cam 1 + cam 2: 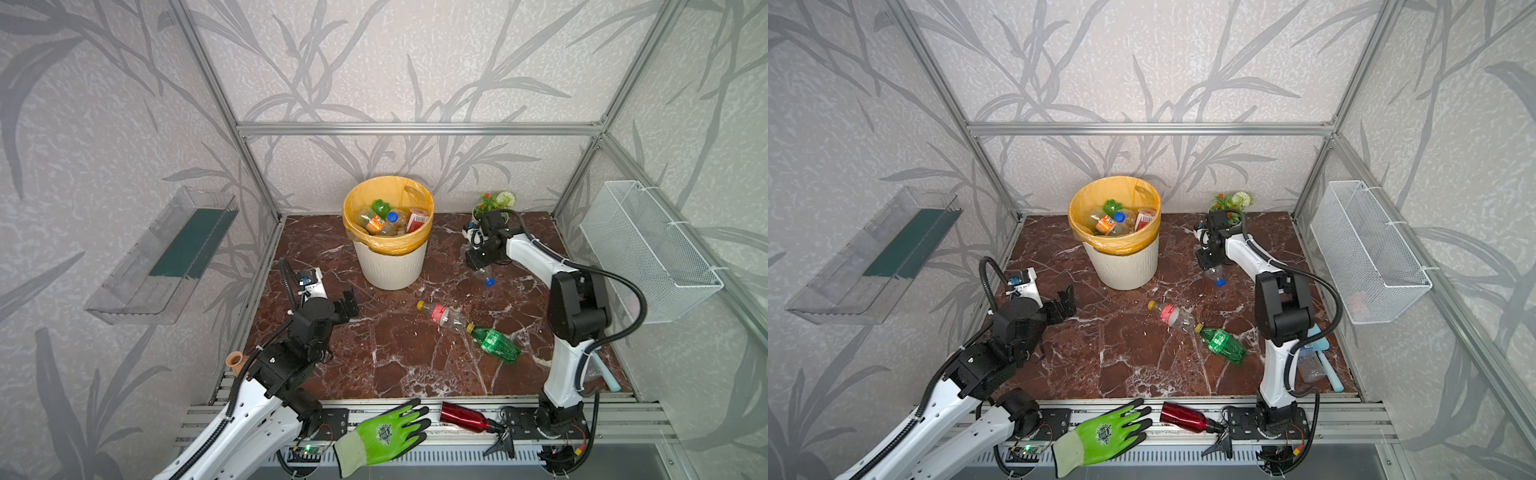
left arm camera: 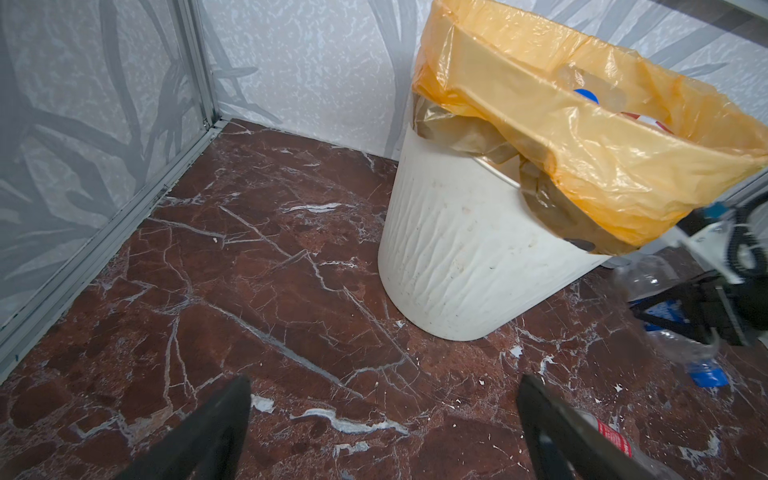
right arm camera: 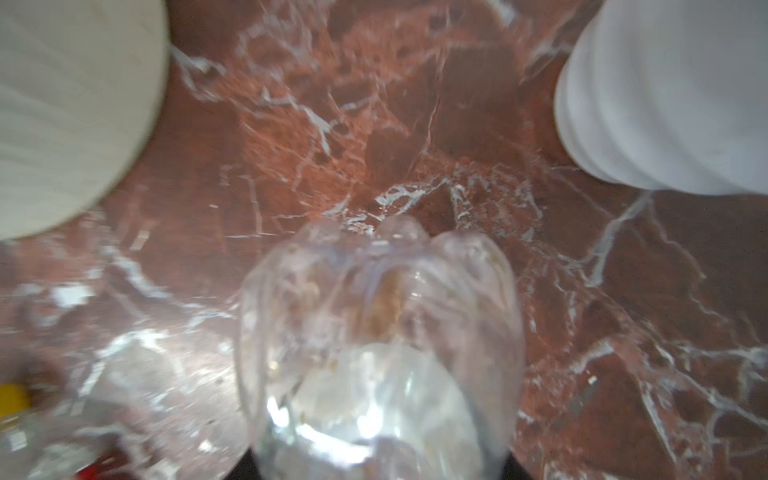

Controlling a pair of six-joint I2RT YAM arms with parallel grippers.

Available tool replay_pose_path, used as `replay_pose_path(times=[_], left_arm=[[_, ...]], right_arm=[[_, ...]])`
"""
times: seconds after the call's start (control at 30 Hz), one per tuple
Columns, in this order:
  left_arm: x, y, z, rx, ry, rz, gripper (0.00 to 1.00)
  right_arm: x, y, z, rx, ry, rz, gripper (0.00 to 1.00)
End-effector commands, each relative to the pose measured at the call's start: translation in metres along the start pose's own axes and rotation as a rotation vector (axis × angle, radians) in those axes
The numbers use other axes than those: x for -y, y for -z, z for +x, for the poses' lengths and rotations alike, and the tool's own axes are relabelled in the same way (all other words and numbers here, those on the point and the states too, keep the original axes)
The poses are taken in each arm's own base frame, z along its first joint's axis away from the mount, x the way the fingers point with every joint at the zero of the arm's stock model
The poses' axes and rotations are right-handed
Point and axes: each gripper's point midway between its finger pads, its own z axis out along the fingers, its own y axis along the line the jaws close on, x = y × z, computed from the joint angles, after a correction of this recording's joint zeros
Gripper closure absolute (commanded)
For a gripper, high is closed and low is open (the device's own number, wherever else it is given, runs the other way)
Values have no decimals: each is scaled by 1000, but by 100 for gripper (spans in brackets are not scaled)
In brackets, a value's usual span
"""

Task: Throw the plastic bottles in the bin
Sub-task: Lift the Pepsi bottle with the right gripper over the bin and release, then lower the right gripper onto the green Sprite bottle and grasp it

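- A clear plastic wall tray (image 1: 162, 257) hangs on the left wall, off the table (image 1: 374, 365).
- The left end effector (image 1: 347, 305) (image 1: 1065, 303) hovers well above the marbled red-brown table, left of the bin. Its jaws are spread wide with nothing between them. The left wrist view shows its dark fingers (image 2: 216, 432) apart over bare marble.
- The bin (image 1: 390, 270) (image 1: 1125, 270) (image 2: 457, 257) stands upright toward the back of the table, its orange liner folded over the rim. Several plastic bottles (image 1: 384, 222) lie inside it, among them a green one and a blue-capped one.
- A green work glove (image 1: 386, 436) lies on the front rail.
- The red-label bottle (image 1: 446, 318) (image 1: 1174, 315), clear with a yellow cap, lies on its side mid-table in front of the bin.
- A red metal bottle (image 1: 463, 417) lies on the front rail.
- The green bottle (image 1: 496, 345) (image 1: 1223, 345) lies on its side, its cap just beside the red-label bottle's base.
- The right end effector (image 1: 478, 264) (image 1: 1209, 262) is clamped on the clear bottle (image 1: 485, 276) (image 1: 1217, 276) (image 3: 374, 353), right of the bin. The bottle's blue cap points down. Whether the cap touches the table I cannot tell.
- The white flower pot (image 3: 665, 104) stands just behind that end effector.
- Another clear bottle (image 1: 1310, 363) lies behind the right arm, near the table's right edge.
- A white wire mesh basket (image 1: 648, 249) hangs on the right wall.
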Motion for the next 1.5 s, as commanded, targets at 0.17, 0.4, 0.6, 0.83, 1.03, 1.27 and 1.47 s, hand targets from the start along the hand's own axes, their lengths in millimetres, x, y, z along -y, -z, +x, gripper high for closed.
replay_pose_path(times=[0.17,0.4,0.6,0.83,1.03,1.27,1.47], left_arm=[[-27,4,5,37,77,-103,1],[-34,1,14,16,97,-133,1],[-28,-2,16,-12,91,-116,1],[-18,-8,19,-65,65,-103,1],[-16,-6,21,-83,63,-92,1],[-11,-6,20,-93,60,-68,1],[10,-11,24,-135,4,28,1]], right_arm=[[-17,244,-97,976,-193,-165,53],[-28,345,-103,1263,-309,-297,52],[-94,335,-159,1232,-280,-524,52],[-209,248,-216,853,-51,-603,24],[-178,268,-214,908,-26,-392,1],[-124,298,-177,949,-78,-263,1],[-81,253,-109,834,-174,-173,1]])
